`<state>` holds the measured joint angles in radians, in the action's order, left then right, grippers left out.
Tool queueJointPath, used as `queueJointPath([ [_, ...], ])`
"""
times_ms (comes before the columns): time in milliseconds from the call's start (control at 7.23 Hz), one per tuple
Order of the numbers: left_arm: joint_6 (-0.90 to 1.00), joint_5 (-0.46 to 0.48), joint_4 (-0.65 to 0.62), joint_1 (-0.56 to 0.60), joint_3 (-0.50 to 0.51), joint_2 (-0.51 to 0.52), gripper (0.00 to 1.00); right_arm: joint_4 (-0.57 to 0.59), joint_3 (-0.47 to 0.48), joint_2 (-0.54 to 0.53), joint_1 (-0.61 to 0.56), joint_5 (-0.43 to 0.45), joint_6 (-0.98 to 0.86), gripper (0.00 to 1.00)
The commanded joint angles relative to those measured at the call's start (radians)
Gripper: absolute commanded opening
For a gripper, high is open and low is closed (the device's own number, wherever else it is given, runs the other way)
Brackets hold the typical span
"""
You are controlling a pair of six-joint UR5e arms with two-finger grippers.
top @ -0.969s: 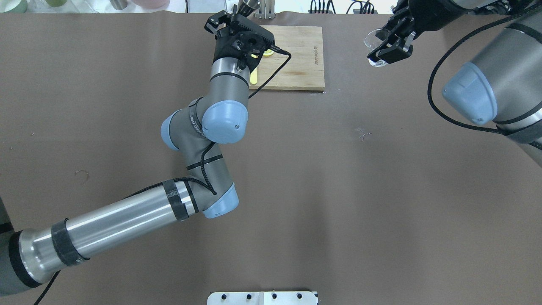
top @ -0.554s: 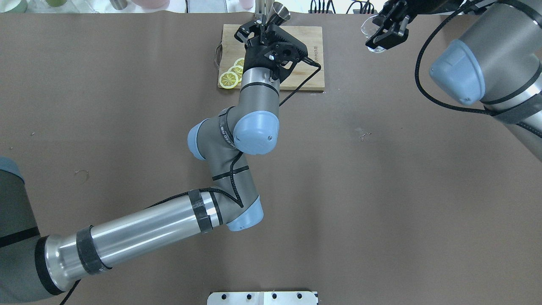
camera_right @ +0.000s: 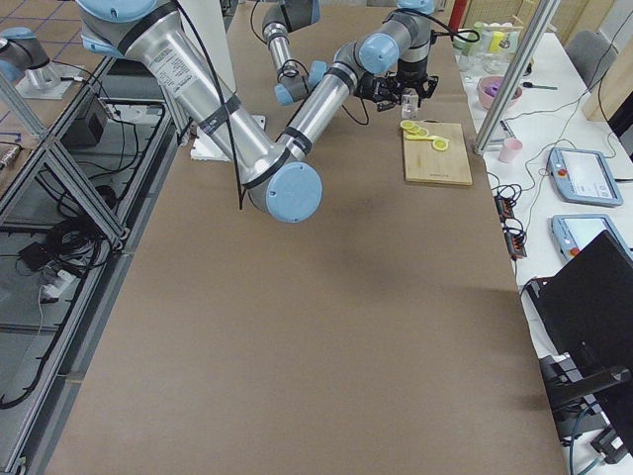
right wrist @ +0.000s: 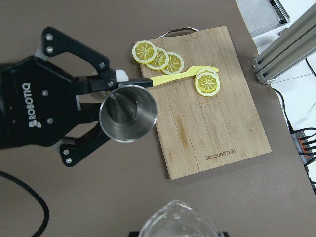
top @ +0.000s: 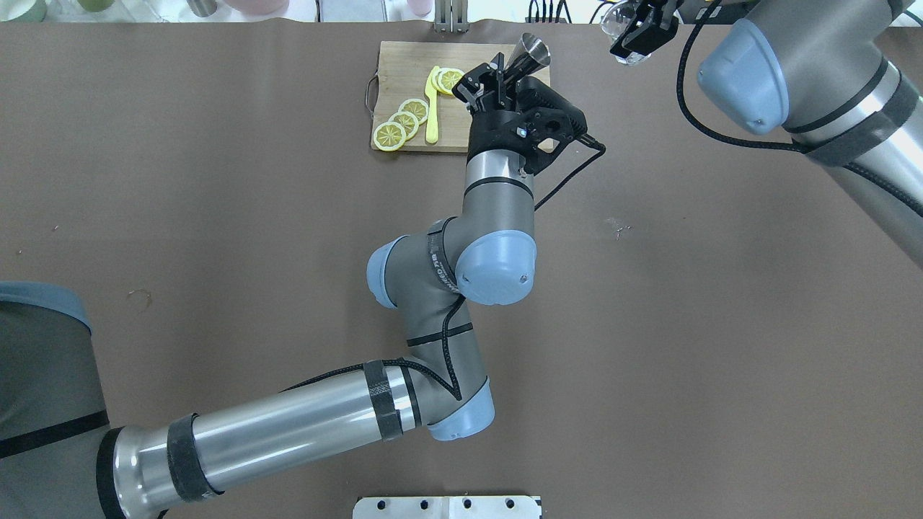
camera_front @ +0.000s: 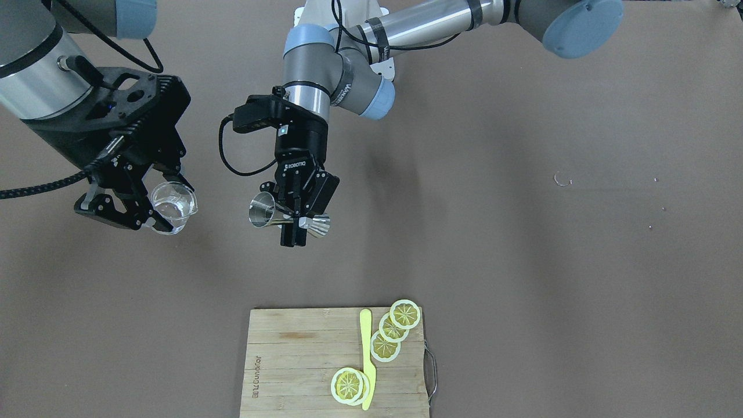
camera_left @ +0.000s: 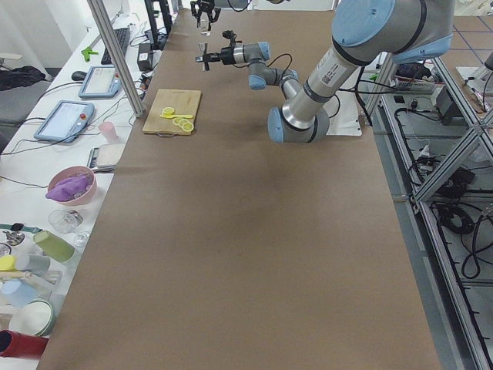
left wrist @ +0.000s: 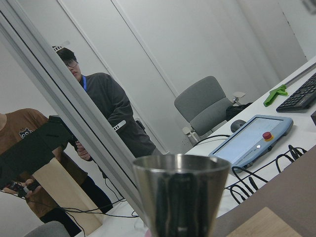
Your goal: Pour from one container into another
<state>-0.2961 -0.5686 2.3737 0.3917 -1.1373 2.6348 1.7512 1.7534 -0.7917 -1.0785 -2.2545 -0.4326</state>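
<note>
My left gripper (camera_front: 294,235) is shut on the waist of the steel jigger (camera_front: 261,210), which is held tilted, mouth up, above the table. In the overhead view the jigger (top: 531,52) sticks out past the left gripper (top: 497,78) over the board's far right corner. My right gripper (camera_front: 167,204) is shut on the clear glass cup (camera_front: 174,208), held upright a short gap beside the jigger. The right wrist view looks down into the jigger's open mouth (right wrist: 128,112), with the cup's rim (right wrist: 177,219) at the bottom edge. The left wrist view shows one jigger cone (left wrist: 180,197) close up.
A wooden cutting board (top: 404,76) lies at the table's far side with several lemon slices (camera_front: 395,328) and a yellow knife (camera_front: 365,348). Its metal handle (camera_front: 430,366) sticks out. A metal plate (top: 447,507) sits at the near edge. Two people (left wrist: 108,113) stand beyond the table.
The left arm has swung right along the far side with the jigger, uncovering the lemon slices. The right gripper has carried the cup farther away and a little left, toward the jigger.
</note>
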Motion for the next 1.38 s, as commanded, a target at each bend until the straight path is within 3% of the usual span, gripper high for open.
queueJointPath([
  [0, 0.0, 0.015, -0.025, -0.011, 0.033, 0.042, 0.0, 0.066, 0.011, 0.023, -0.003, -0.008, -0.009, 0.0],
  [277, 0.0, 0.015, -0.027, -0.011, 0.048, 0.056, 0.0, 0.147, 0.041, 0.029, -0.003, -0.013, -0.011, 0.0],
  [554, 0.0, 0.016, -0.027, -0.013, 0.048, 0.057, 0.0, 0.155, 0.041, 0.029, -0.001, -0.013, -0.012, 0.0],
  [830, 0.0, 0.018, -0.027, -0.013, 0.048, 0.065, 0.0, 0.227, 0.005, 0.092, -0.001, 0.003, -0.063, 0.0],
  [1245, 0.0, 0.018, -0.027, -0.013, 0.059, 0.076, 0.0, 0.229, 0.001, 0.1, 0.006, 0.032, -0.066, 0.0],
])
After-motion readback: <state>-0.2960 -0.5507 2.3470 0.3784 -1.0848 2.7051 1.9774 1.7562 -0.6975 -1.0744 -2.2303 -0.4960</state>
